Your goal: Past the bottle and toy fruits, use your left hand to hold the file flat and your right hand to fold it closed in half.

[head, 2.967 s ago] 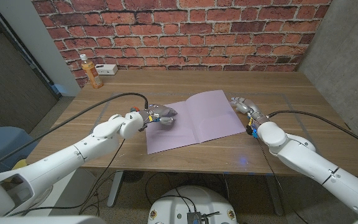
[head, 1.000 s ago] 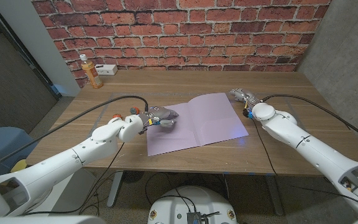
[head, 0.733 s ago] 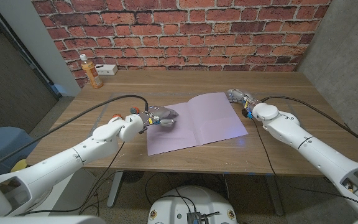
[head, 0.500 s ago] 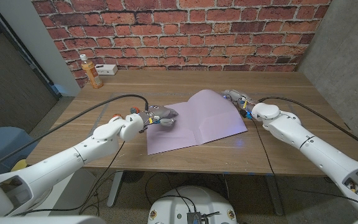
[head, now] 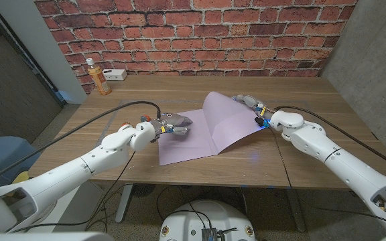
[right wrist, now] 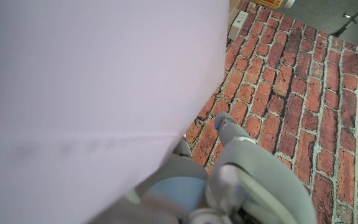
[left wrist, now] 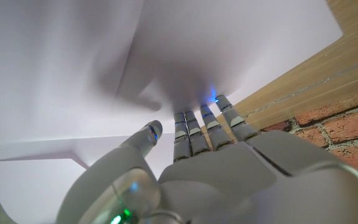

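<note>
A lilac file lies open at the middle of the table. Its left half is flat; its right half stands raised and curled over. My left hand presses its fingers down on the left half near the far left edge; the left wrist view shows its fingertips on the lilac sheet. My right hand is at the raised half's far right edge, fingers against its outer face. In the right wrist view the lifted sheet hangs in front of that hand. No thumb shows on the sheet's inner face.
An orange bottle and a small white box stand at the table's far left corner by the brick wall. Bare wood lies right of the file. Black cables run along both arms.
My right hand slid to the file's far right edge, then lifted that half off the table and swung it up leftward. The left hand stayed pressed on the left half.
</note>
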{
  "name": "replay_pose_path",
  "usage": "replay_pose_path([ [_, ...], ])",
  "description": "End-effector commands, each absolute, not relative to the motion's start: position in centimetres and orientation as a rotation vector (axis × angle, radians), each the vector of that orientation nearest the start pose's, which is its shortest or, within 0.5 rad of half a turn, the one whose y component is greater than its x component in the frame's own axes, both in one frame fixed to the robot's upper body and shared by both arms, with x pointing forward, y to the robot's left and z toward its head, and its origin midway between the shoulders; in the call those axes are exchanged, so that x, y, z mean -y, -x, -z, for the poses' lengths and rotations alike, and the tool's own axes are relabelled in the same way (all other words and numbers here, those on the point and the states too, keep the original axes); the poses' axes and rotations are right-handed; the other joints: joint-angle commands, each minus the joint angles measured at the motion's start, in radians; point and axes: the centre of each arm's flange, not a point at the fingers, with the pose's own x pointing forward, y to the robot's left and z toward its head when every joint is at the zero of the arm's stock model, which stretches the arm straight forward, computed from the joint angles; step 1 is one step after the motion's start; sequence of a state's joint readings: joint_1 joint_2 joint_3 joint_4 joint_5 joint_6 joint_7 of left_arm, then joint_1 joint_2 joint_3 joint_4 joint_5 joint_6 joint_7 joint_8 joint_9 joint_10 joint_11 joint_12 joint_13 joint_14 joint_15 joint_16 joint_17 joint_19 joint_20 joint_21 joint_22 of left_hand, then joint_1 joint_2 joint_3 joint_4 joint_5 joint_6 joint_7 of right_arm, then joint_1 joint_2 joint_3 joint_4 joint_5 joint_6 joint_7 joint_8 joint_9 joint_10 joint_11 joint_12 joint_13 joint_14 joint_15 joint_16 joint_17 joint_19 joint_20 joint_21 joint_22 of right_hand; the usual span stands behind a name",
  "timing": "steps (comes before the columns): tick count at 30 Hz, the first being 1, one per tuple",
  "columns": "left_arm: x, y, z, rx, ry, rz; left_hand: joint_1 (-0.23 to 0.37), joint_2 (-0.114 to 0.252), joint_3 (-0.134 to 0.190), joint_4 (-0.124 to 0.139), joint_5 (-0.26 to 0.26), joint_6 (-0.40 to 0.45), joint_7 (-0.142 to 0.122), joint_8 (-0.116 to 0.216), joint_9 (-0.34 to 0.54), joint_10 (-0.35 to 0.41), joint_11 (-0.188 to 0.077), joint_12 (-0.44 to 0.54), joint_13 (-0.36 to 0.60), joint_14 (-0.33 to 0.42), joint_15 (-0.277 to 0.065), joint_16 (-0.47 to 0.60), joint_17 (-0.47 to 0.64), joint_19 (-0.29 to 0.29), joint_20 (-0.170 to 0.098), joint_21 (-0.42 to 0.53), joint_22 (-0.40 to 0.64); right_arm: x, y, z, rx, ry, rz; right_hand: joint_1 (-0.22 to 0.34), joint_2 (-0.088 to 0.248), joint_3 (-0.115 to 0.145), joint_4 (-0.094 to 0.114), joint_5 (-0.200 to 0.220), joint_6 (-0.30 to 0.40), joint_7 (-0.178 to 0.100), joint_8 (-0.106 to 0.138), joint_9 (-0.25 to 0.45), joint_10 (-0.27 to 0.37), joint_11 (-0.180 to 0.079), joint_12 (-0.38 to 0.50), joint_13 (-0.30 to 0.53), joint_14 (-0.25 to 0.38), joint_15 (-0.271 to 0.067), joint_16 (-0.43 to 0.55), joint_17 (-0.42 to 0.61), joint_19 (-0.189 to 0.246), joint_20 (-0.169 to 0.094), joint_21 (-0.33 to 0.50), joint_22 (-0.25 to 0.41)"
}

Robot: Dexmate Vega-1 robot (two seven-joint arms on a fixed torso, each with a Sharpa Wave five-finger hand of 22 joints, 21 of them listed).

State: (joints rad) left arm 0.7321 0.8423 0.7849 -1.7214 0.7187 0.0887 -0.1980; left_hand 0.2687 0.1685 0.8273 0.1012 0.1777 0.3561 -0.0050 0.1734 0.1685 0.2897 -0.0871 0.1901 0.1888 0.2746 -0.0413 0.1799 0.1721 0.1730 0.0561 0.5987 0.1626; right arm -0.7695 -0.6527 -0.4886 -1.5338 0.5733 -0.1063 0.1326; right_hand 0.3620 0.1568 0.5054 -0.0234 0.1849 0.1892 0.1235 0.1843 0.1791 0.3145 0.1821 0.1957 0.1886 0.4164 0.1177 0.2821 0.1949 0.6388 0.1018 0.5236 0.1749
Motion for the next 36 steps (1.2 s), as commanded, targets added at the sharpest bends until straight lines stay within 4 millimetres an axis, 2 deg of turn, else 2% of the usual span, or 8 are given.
replay_pose_path([
  [1, -18.6, -61.3, 6.5, 0.507, -1.767, 0.299, 0.012, 0.028, 0.005, 0.003, 0.003, 0.000, -0.003, 0.006, 0.012, -0.001, 0.001, 0.005, 0.004, -0.003, -0.028, 0.005, 0.003, 0.010, 0.001, 0.007, 0.021, 23.0, -62.9, 0.9, 0.458, -0.003, -0.542, -0.001, 0.000, 0.008, -0.006, 0.002, -0.009, -0.009, -0.001, 0.002, -0.026, -0.006, -0.009, 0.003, -0.003, 0.007, -0.008, 0.003, 0.054, -0.001, 0.018, 0.004],
  [6, -18.5, -61.4, 6.5, 0.507, -1.770, 0.300, 0.014, 0.028, 0.004, 0.003, 0.003, -0.001, -0.003, 0.007, 0.012, -0.002, 0.003, 0.005, 0.004, -0.004, -0.028, 0.006, 0.003, 0.011, 0.001, 0.007, 0.021, 22.8, -62.5, 1.2, 0.497, -0.131, -0.565, -0.001, -0.009, 0.003, -0.013, 0.000, -0.010, -0.011, 0.000, 0.002, -0.051, -0.014, -0.015, 0.004, -0.014, 0.015, -0.014, 0.006, 0.089, 0.003, 0.027, 0.003],
  [12, -18.4, -61.6, 6.4, 0.508, -1.773, 0.302, 0.015, 0.029, 0.005, 0.004, 0.004, -0.001, -0.004, 0.007, 0.012, -0.002, 0.000, 0.005, 0.004, -0.003, -0.027, 0.006, 0.003, 0.011, 0.001, 0.006, 0.021, 22.5, -62.1, 1.7, 0.529, -0.298, -0.601, -0.006, -0.006, 0.001, -0.012, -0.002, -0.004, -0.032, 0.003, 0.002, -0.069, -0.028, -0.016, 0.004, -0.028, 0.017, -0.020, 0.012, 0.080, 0.011, 0.016, 0.000],
  [17, -18.3, -61.7, 6.3, 0.510, -1.775, 0.303, 0.017, 0.029, 0.005, 0.004, 0.004, -0.002, -0.005, 0.008, 0.012, -0.002, -0.001, 0.006, 0.004, -0.003, -0.029, 0.006, 0.003, 0.011, 0.002, 0.006, 0.021, 22.1, -61.8, 1.9, 0.535, -0.410, -0.644, -0.009, 0.000, 0.002, -0.009, -0.002, -0.002, -0.036, 0.003, 0.002, -0.078, -0.031, -0.016, 0.004, -0.032, 0.015, -0.022, 0.014, 0.072, 0.017, 0.010, -0.001],
  [20, -18.1, -61.8, 6.2, 0.513, -1.775, 0.305, 0.018, 0.029, 0.005, 0.004, 0.004, -0.003, -0.004, 0.007, 0.012, -0.003, 0.001, 0.006, 0.004, -0.005, -0.028, 0.006, 0.003, 0.011, 0.002, 0.006, 0.021, 21.8, -61.3, 1.9, 0.537, -0.468, -0.672, -0.024, -0.016, -0.009, -0.006, -0.007, -0.004, -0.037, 0.003, 0.002, -0.089, -0.030, -0.015, 0.004, -0.050, 0.016, -0.031, 0.016, 0.046, 0.038, -0.007, -0.002],
  [25, -17.8, -61.9, 6.2, 0.519, -1.777, 0.310, 0.020, 0.030, 0.005, 0.004, 0.004, -0.005, -0.004, 0.007, 0.012, -0.005, 0.001, 0.006, 0.004, -0.005, -0.029, 0.007, 0.003, 0.011, 0.002, 0.005, 0.021, 21.7, -60.5, 1.6, 0.523, -0.516, -0.740, -0.056, -0.044, -0.033, -0.008, -0.013, -0.018, -0.069, 0.000, 0.002, -0.127, -0.053, -0.014, 0.003, -0.101, 0.026, -0.057, 0.016, -0.047, 0.110, -0.070, -0.004],
  [29, -17.7, -62.0, 6.1, 0.524, -1.779, 0.308, 0.021, 0.031, 0.004, 0.004, 0.004, -0.006, -0.005, 0.007, 0.012, -0.004, 0.004, 0.007, 0.004, -0.005, -0.029, 0.007, 0.004, 0.011, 0.002, 0.005, 0.021, 21.9, -59.7, 1.5, 0.506, -0.559, -0.785, -0.066, -0.053, -0.044, -0.009, -0.014, -0.020, -0.075, 0.000, 0.002, -0.128, -0.057, -0.010, 0.003, -0.115, 0.027, -0.063, 0.017, -0.075, 0.116, -0.090, -0.004],
  [36, -17.3, -62.1, 6.0, 0.529, -1.783, 0.316, 0.024, 0.031, 0.004, 0.004, 0.004, -0.007, -0.005, 0.008, 0.012, -0.005, 0.000, 0.007, 0.004, -0.006, -0.031, 0.008, 0.004, 0.012, 0.002, 0.004, 0.021, 22.8, -58.5, 2.0, 0.494, -0.625, -0.812, -0.066, -0.048, -0.046, -0.015, -0.012, -0.020, -0.092, 0.001, 0.002, -0.144, -0.074, -0.013, 0.003, -0.130, 0.018, -0.067, 0.016, -0.093, 0.116, -0.107, -0.003],
])
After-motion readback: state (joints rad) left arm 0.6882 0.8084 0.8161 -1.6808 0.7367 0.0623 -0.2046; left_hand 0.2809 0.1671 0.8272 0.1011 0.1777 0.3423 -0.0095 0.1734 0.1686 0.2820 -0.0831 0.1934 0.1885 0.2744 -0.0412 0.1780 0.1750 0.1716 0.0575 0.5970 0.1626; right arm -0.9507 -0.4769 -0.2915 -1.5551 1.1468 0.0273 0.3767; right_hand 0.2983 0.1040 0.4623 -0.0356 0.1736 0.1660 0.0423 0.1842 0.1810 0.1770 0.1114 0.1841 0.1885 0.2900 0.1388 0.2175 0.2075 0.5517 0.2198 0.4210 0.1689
